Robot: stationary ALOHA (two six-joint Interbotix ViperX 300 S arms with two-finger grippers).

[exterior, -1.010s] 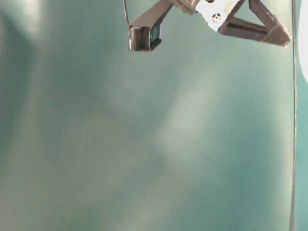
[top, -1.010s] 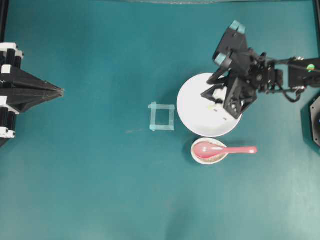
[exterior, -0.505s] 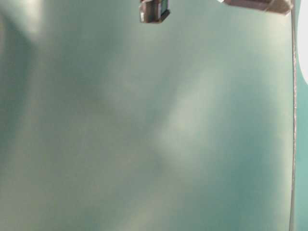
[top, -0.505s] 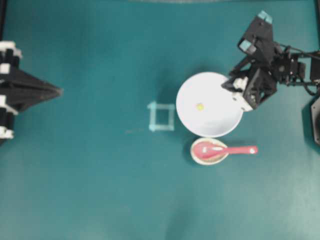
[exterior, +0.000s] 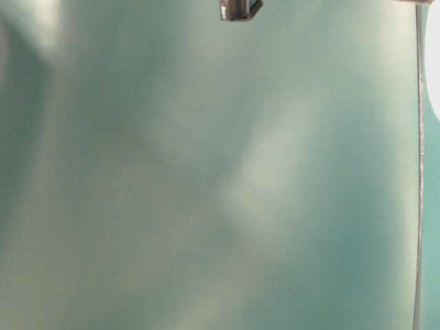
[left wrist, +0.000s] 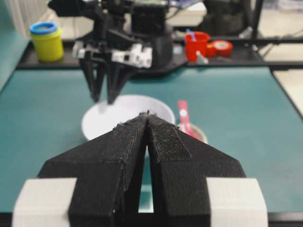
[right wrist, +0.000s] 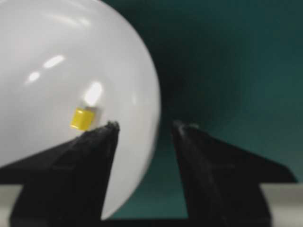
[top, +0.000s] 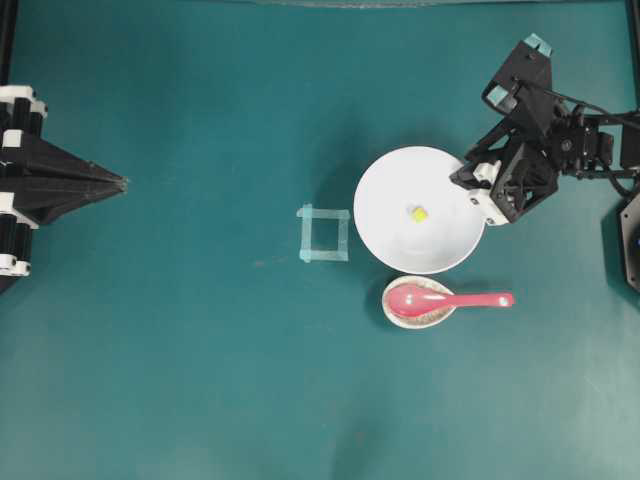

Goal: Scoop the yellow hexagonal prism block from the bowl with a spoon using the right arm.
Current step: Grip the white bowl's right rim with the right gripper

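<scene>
The tiny yellow hexagonal prism block lies inside the white bowl, a little right of its centre. My right gripper hangs open over the bowl's right rim and holds nothing. In the right wrist view one finger of the right gripper is over the bowl near the block, the other over the mat. The pinkish-red spoon rests just in front of the bowl, handle pointing right. My left gripper is shut at the far left, and its shut tips face the bowl.
The spoon's scoop sits in a small speckled spoon rest. A pale tape square marks the mat left of the bowl. Beyond the table's far edge stand a yellow container and a red cup.
My right gripper has drawn back from over the bowl's middle to its right rim, uncovering the block. The block has shifted slightly right inside the bowl. The left arm has stayed put.
</scene>
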